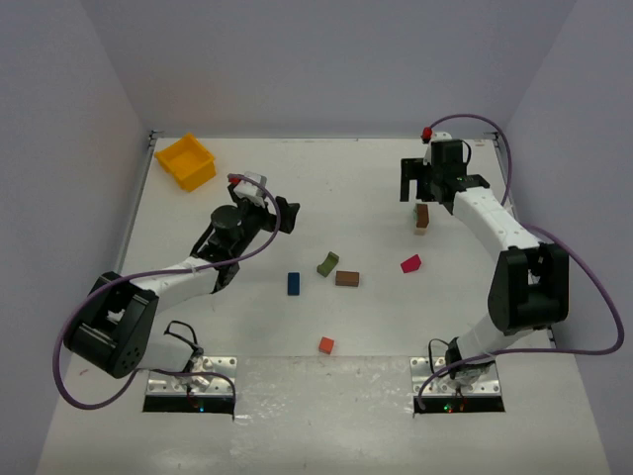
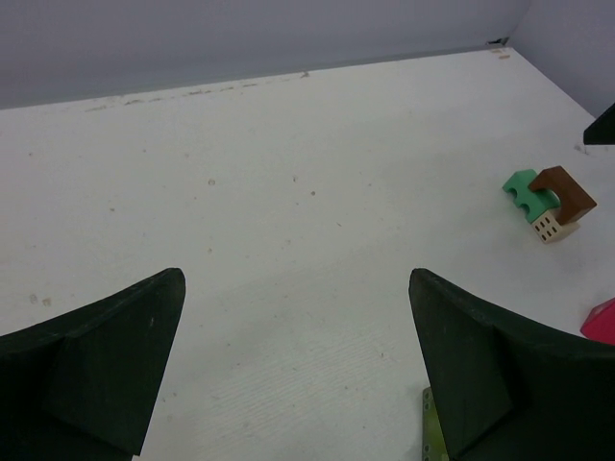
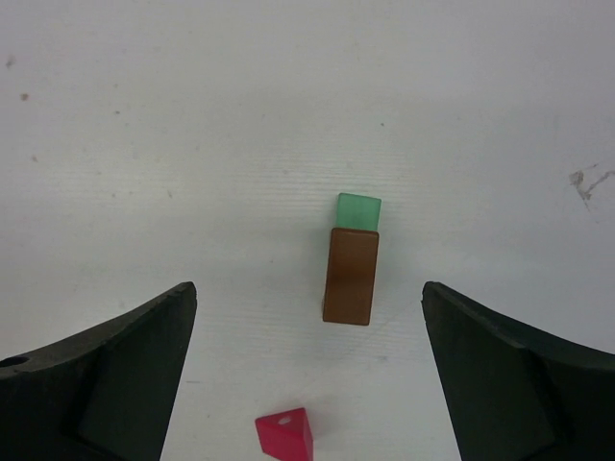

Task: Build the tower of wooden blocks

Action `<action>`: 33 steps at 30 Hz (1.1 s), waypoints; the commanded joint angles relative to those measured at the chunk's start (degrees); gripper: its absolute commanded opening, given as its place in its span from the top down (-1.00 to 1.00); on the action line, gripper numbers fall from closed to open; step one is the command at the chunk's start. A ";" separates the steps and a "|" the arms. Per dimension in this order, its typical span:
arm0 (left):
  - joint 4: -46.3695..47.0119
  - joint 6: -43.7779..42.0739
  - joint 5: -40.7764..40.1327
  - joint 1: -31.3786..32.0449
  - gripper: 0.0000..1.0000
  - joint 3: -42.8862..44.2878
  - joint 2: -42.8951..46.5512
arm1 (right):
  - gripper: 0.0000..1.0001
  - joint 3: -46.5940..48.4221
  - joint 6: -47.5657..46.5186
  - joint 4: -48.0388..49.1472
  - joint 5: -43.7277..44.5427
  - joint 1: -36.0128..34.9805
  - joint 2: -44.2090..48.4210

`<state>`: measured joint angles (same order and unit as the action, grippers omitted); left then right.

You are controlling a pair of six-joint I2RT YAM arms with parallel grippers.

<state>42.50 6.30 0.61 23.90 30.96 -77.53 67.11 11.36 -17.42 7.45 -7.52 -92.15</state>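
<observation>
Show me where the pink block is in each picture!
Top external: pink block right of centre, below the brown block.
Left wrist: just a corner at the right edge, low down.
Right wrist: bottom middle of the picture.
Shared landmark: the brown block, close by in all three views.

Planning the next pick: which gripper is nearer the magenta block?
Right. The right gripper is just beyond the magenta block, open; the left gripper is far off to its left.

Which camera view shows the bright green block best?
Left wrist: the bright green block shows its notched side. Right wrist shows only one flat face. Top external: too small to make out.
</observation>
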 commanded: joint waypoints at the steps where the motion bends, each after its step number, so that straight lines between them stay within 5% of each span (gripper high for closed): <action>1: -2.43 2.28 -5.12 -0.61 -1.00 1.64 6.43 | -0.97 -0.53 2.22 -2.12 4.34 -5.60 9.23; 6: -8.44 6.42 -6.32 -0.61 -1.00 2.00 10.80 | -0.97 -12.47 3.75 3.03 6.63 -15.47 17.93; 13: -13.68 10.04 -5.38 -0.61 -1.00 1.41 15.98 | -0.97 -24.40 -0.58 10.29 -5.69 -19.61 26.57; 25: -16.22 12.07 -5.09 -0.61 -1.00 1.30 17.69 | -0.97 -24.76 -1.18 10.69 -8.86 -24.05 25.74; 33: -16.31 12.29 -6.83 -0.61 -1.00 0.91 17.66 | -0.97 -17.84 -2.33 8.80 -4.97 -32.89 14.92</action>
<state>24.74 17.70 -4.71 23.90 31.14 -60.73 44.14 10.57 -10.17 0.88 -37.94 -72.45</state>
